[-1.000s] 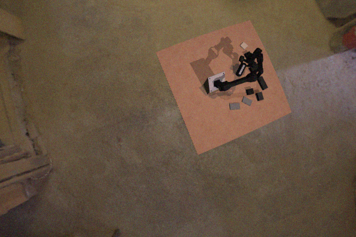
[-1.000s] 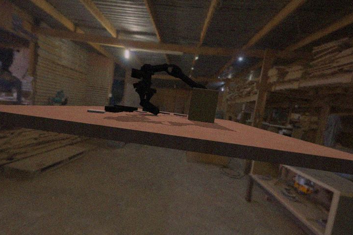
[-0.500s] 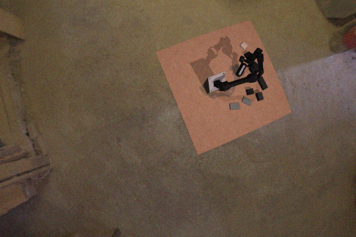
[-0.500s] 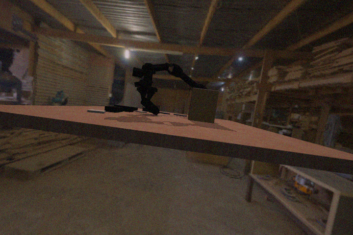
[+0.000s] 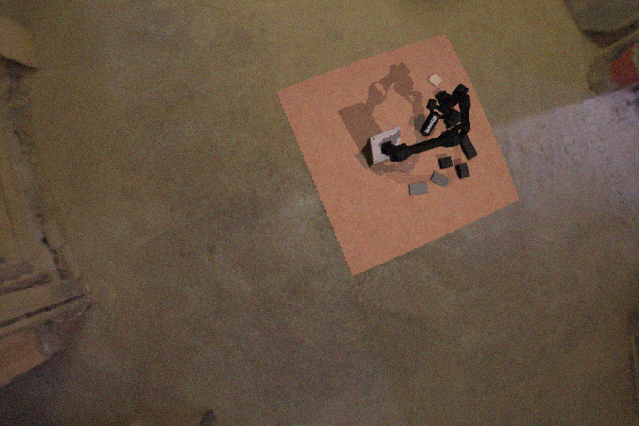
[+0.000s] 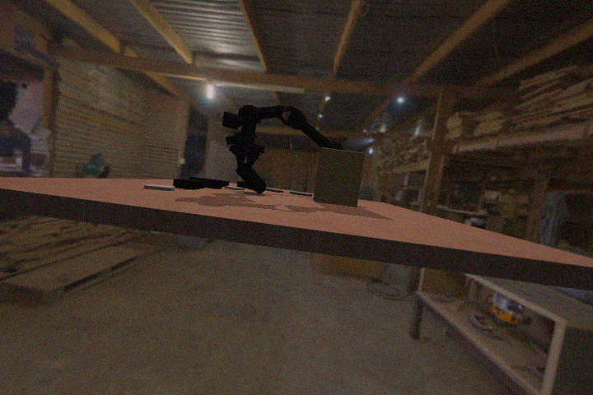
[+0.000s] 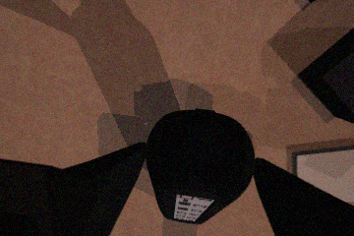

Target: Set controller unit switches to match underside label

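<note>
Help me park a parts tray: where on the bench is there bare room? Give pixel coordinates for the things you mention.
In the top view, the widest open patch of bench (image 5: 360,225) (image 6: 259,219) (image 7: 18,98) lies between the two grey blocks (image 5: 417,188) (image 5: 439,178) and the bottom corner. It's crowded right of the pedestal (image 5: 375,157) (image 6: 339,181), around the held controller unit (image 5: 429,123) (image 6: 250,177) (image 7: 200,147).
</note>
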Robot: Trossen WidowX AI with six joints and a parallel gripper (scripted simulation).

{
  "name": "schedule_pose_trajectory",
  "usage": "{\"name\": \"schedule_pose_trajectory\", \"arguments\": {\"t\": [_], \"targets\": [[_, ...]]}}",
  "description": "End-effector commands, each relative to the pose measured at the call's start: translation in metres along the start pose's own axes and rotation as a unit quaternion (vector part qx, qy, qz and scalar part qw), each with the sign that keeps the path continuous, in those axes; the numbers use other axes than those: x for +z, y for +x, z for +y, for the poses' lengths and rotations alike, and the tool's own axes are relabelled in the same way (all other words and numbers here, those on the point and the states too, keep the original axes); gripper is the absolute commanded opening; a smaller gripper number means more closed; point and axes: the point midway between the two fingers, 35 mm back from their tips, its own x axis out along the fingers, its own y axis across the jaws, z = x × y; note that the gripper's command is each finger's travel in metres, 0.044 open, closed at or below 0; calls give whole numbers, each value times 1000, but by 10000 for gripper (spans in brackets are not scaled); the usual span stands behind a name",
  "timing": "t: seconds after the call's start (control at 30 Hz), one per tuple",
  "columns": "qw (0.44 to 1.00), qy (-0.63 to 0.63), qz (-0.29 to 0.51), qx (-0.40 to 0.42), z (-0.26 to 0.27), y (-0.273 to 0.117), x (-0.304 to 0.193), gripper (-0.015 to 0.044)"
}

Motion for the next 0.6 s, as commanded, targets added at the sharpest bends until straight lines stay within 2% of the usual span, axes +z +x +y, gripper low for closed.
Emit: {"name": "schedule_pose_trajectory", "arguments": {"t": [0.0,0.57], "targets": [[1000,-2,3,1,0,-2,-6,336],[1000,-2,4,1,1,-10,-17,336]]}}
